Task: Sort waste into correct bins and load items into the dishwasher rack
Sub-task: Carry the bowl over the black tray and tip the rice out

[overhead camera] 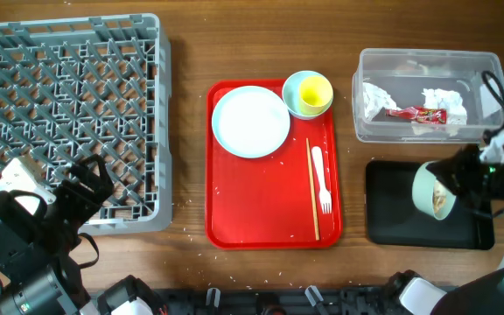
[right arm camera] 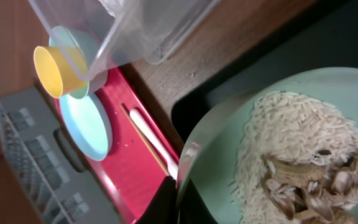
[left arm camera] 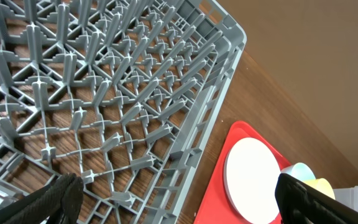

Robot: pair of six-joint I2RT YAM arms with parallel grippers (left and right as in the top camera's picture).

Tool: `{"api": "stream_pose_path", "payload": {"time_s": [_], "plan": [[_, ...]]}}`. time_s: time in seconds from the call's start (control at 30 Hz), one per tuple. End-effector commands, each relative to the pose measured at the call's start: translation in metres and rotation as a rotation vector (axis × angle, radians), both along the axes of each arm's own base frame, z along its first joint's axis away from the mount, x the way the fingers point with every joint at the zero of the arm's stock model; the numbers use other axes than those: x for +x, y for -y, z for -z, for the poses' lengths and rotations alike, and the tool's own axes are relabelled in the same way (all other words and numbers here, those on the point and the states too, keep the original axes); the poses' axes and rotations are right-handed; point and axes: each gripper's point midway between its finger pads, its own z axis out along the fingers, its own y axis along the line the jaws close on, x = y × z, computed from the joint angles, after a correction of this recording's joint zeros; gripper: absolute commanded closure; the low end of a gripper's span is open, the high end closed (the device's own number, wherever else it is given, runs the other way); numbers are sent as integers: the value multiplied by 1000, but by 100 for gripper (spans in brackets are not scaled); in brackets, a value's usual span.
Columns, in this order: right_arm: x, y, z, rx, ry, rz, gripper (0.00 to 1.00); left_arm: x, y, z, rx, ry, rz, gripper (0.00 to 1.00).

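Observation:
My right gripper (overhead camera: 456,182) is shut on the rim of a pale blue-green bowl (overhead camera: 432,191), tilted on its side over the black tray (overhead camera: 383,210). Beige rice scraps (right arm camera: 297,149) lie inside the bowl (right arm camera: 229,143). The clear tub (overhead camera: 427,61) holds white tissues (overhead camera: 374,98) and the red wrapper (overhead camera: 418,113). On the red serving tray (overhead camera: 261,201) are the white plate (overhead camera: 250,122), the yellow cup (overhead camera: 314,91) in the second bowl (overhead camera: 294,86), the fork (overhead camera: 321,179) and the chopstick (overhead camera: 311,188). My left gripper (left arm camera: 179,199) is open over the grey rack (overhead camera: 59,114).
Rice grains are scattered on the wood near the front edge of the red serving tray. A black cable (overhead camera: 497,92) runs by the clear tub's right end.

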Motion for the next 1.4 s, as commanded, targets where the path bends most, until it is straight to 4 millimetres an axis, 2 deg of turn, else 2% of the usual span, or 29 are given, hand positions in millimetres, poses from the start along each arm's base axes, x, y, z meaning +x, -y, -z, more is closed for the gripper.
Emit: {"api": "stream_pose_path", "payload": {"time_s": [0.0,0.13,0.3,0.4,0.53,0.67,0.73,0.87,0.93,1.03,1.17,1.27,1.33,1.37], "plan": [[6,-5,0,151,126,-24,96,0,-1,-6,7,15,-9,0],[3,4,6,257,116,41,97,0,-1,-6,7,15,-9,0],[-2,25,5,274,136,135,96,0,-1,-6,7,15,-8,0],[-6,39,17,315,112,195,96,0,-1,-6,7,15,-9,0],[-3,35,28,458,136,182,96,0,-1,-6,7,15,-8,0],[-7,38,37,515,109,213,96,0,-1,-6,7,15,-8,0],[-12,46,34,529,131,255,96,0,-1,-6,7,15,-8,0],[-22,57,12,582,233,318,96,0,-1,-6,7,15,-8,0],[-24,67,14,590,231,374,96,0,-1,-6,7,15,-9,0],[-24,64,9,602,242,365,96,0,-1,-6,7,15,-9,0],[-18,71,6,580,313,366,96,0,-1,-6,7,15,-8,0],[-17,68,-1,581,355,346,96,0,-1,-6,7,15,-9,0],[-19,65,-1,611,314,360,96,0,-1,-6,7,15,-9,0],[-18,62,-8,622,343,353,96,0,-1,-6,7,15,-9,0]]}}
